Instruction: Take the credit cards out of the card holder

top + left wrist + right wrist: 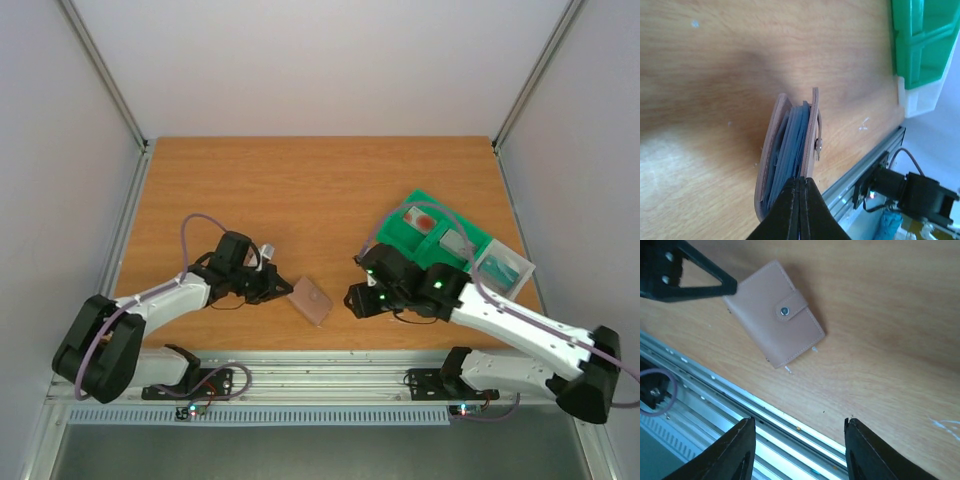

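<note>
Closed card holder [309, 299] held above desk [300, 190].
Left claw [799, 180] closed, tips pinching the holder's edge; right claw [799, 421] open nearby.

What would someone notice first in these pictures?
A closed pinkish-tan card holder is held up near the front edge of the table, with the left gripper shut on its edge. The right gripper hangs open just right of it, and a green tray sits behind at the right.
</note>
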`<state>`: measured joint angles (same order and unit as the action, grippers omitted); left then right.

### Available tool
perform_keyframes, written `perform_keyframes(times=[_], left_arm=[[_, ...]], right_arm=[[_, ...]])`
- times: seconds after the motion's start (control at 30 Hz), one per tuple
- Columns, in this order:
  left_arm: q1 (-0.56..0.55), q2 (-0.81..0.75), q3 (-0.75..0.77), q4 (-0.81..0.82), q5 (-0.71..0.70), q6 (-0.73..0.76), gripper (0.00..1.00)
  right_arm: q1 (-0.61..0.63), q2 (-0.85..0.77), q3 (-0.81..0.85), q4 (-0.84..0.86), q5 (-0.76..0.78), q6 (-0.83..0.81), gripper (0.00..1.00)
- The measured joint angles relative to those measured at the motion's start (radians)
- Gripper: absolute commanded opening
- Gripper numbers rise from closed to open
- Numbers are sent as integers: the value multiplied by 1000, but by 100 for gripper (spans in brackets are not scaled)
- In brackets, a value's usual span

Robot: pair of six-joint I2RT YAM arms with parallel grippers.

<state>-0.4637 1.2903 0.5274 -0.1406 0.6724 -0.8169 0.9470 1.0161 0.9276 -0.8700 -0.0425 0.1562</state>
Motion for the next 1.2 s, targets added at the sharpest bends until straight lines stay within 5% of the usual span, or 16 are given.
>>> perform_keyframes(times=[0.2, 0.27, 0.37, 0.5, 1.2], left_arm=[[-5, 39, 0, -26, 55, 45, 0], [-5, 51, 0, -37, 58, 59, 7], [-5, 67, 0, -49, 56, 72, 30], [-5, 57, 2, -49, 32, 41, 42], [-5, -91, -193, 73, -50, -161, 36]], right_arm=[[2, 177, -84, 164, -92, -17, 48], [2, 226, -98, 214, -107, -22, 49], [2, 309, -102, 295, -131, -35, 49], [3, 404, -93, 352, -143, -50, 47], [3, 623, 35, 435, -193, -92, 43]])
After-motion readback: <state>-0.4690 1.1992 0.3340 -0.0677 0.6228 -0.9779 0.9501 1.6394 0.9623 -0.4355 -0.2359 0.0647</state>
